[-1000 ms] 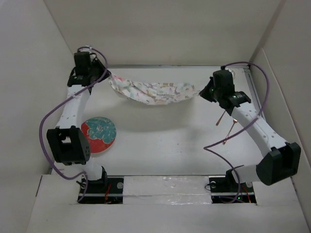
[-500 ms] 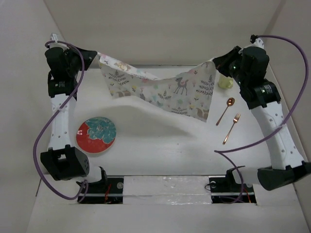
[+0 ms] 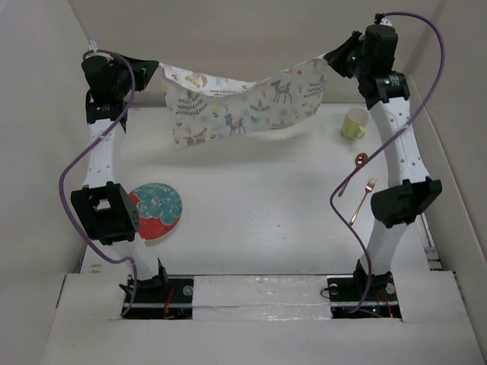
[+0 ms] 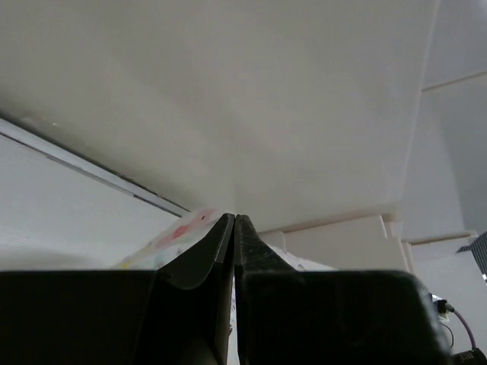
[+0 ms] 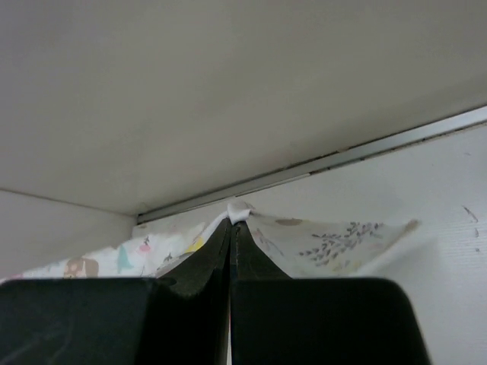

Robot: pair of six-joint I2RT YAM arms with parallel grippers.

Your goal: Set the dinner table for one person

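- One corner of the mat (image 3: 243, 103) is pinched in our closed left tool (image 4: 233, 222), high at the back.
- Plate (image 3: 152, 211) sits at the left of the surface (image 3: 259, 213), which lies below everything.
- Mat hangs midair; we judge laying it comes first.
- Cup (image 3: 354, 122), spoon (image 3: 352, 173) and fork (image 3: 364, 199) lie right, unarranged.
- Right tool (image 5: 230, 226) clamps the other corner.

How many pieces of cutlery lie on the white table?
2. A copper spoon lies on the right side of the table, and a copper fork lies just beside it, nearer the arm bases. The held-up cloth mat may hide more.
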